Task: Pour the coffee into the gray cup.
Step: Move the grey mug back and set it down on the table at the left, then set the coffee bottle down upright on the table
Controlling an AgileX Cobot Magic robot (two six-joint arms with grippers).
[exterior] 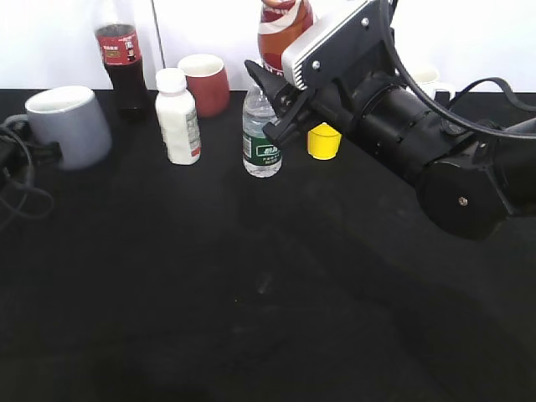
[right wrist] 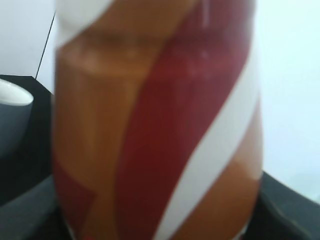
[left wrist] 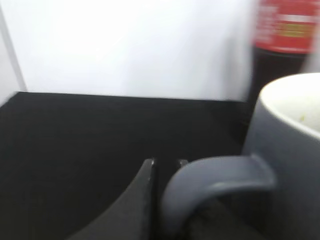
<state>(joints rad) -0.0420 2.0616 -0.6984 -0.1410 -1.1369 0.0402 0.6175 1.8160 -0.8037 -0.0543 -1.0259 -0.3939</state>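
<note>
Exterior: my right end effector [exterior: 280,100] carries the curvy red-brown coffee bottle [exterior: 283,29] aloft, well right of the rounded blue-gray mug [exterior: 67,126] held just above the black surface [exterior: 268,293].

Left wrist: left end effector [left wrist: 167,200] clenched on that mug's handle.

Right wrist: bottle fills view. I judge transport underway; next, set the mug down and let go, then put the bottle down.

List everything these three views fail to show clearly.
- Coffee bottle: top cut off by the exterior view's upper edge; right wrist view too close and blurred.
- Right end effector: far fingertip hidden behind the gripped bottle.
- Left end effector: blurred, cropped at gray cup's handle; closure unclear.
- White mug: mostly hidden behind the right arm.
</note>
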